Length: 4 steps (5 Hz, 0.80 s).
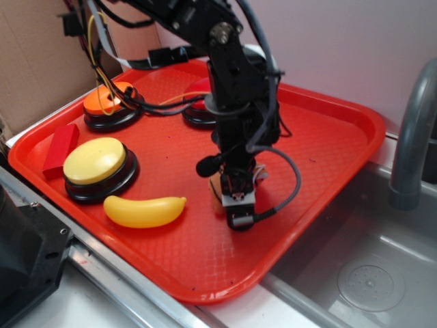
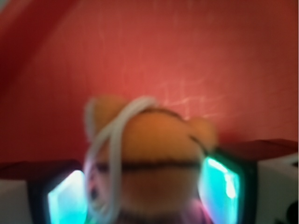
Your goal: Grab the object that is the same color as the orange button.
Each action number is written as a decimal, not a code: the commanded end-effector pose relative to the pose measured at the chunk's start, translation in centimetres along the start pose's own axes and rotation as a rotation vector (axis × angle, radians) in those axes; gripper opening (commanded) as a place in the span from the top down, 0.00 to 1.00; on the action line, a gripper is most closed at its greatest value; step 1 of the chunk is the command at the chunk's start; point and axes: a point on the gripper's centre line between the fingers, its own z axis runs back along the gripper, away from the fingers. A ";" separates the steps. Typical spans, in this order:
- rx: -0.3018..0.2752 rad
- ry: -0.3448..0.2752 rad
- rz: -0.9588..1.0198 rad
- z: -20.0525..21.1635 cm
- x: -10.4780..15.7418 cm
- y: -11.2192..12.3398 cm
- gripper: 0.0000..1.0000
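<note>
The arm [image 1: 232, 82] is built of black, boxy segments with a round silvery screw cap on the joint at about 12 o'clock of the exterior view. Black cables [image 1: 283, 171] loop down its side, and yellow and orange wires [image 1: 102, 82] trail off toward 10 o'clock. The gripper [image 1: 235, 205] shows grey-white parts; in the wrist view, its fingers [image 2: 224, 179] carry glowing teal pads in black frames.

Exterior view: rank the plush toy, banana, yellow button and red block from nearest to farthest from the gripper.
1. Plush toy, between the fingers of the gripper.
2. Banana, on the tray beside it, image left.
3. Yellow button, beyond the banana.
4. Red block, at the tray's far left edge.
</note>
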 end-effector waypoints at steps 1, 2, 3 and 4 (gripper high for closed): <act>0.035 -0.007 0.045 1.5 0.3 -0.2 1.00; 0.017 0.005 0.140 4.3 -0.7 0.8 1.00; -0.010 -0.010 0.296 9.0 -2.5 3.2 1.00; -0.004 -0.032 0.481 12.5 -4.7 5.8 1.00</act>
